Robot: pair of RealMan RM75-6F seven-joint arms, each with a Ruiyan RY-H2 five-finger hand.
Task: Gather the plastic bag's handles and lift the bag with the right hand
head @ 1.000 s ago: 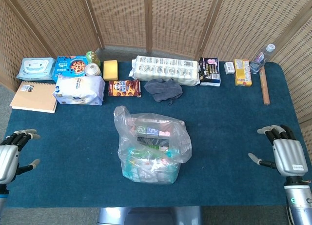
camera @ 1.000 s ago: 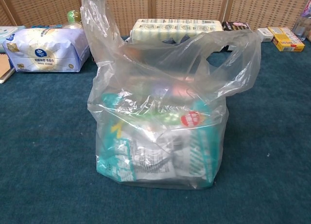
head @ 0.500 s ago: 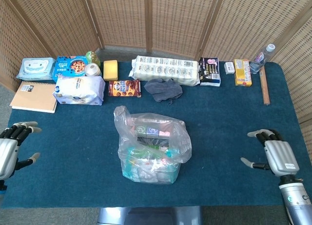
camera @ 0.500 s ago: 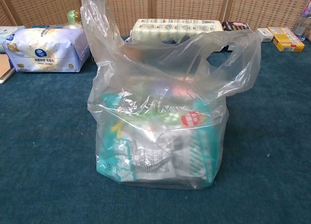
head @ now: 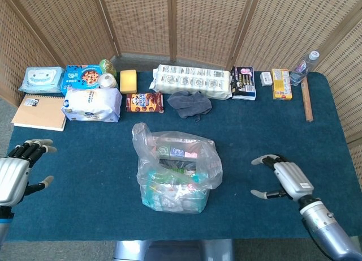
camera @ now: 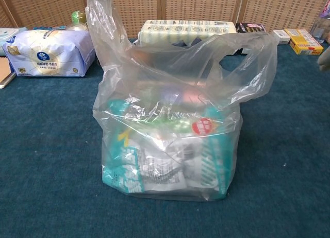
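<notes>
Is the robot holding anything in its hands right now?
No. The left hand and right hand are both open and hold nothing; the clear plastic bag sits untouched on the table.

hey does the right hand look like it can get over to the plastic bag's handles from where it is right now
Probably yes. The right hand is open, holds nothing, and sits off to one side of the plastic bag, with only bare blue table between them. The handles stand up loose and uncovered.
</notes>
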